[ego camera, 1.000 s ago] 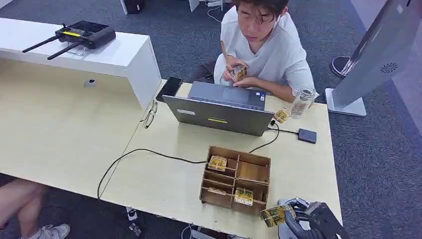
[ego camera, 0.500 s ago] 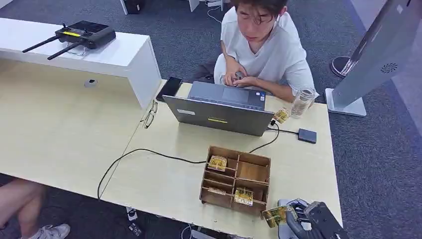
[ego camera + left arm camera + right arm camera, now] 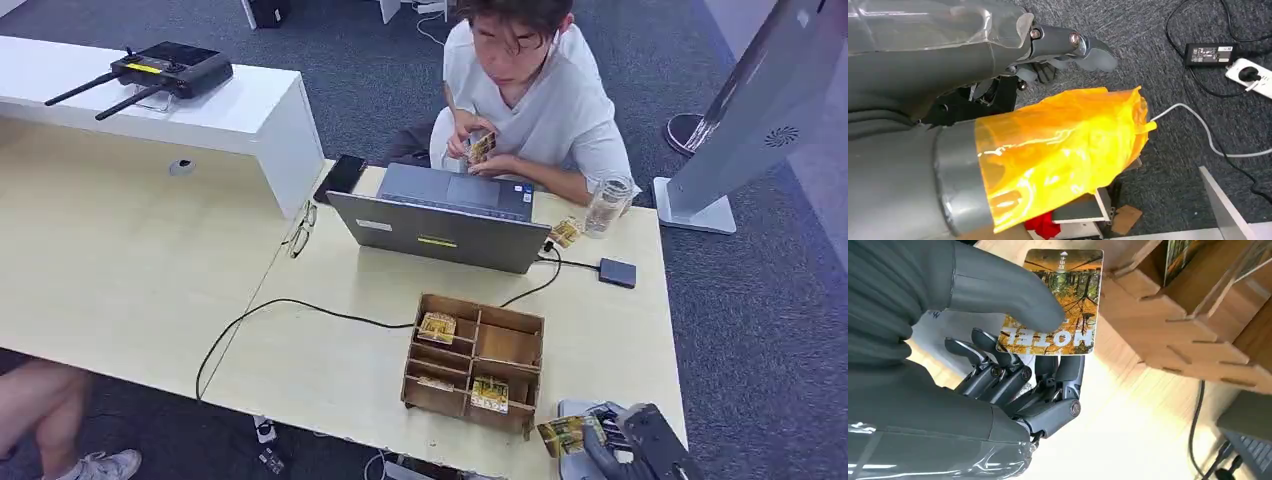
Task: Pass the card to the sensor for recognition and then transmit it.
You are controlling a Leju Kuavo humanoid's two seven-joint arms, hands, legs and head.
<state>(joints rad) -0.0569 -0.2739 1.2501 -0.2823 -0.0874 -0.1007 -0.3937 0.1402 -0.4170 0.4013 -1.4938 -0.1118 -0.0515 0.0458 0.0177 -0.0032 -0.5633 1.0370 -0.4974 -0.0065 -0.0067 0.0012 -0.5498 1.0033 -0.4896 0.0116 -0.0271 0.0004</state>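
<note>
Card (image 3: 1058, 300) pinched between thumb and fingers of right hand (image 3: 630, 448), lifted off the table (image 3: 330, 350) beside the wooden box (image 3: 475, 360) | likely held flat to face the sensor | left hand (image 3: 1068, 45) hangs over floor, grip state unclear.

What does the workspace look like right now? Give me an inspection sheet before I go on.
Surface: pale wooden table, a white raised counter at its far left.
Job's things: card printed HOTEL, held beside the wooden divided box; more cards in the box; a flat white pad under the hand.
Clutter: laptop, glasses, phone, jar, black device with antennas.
Robot hands: right robot hand pinches the card; left robot hand hangs over the floor, holding nothing.
Cables: black cable across the table; adapter and cables on the floor.
Surroundings: a seated person holding a card; grey carpet.
</note>
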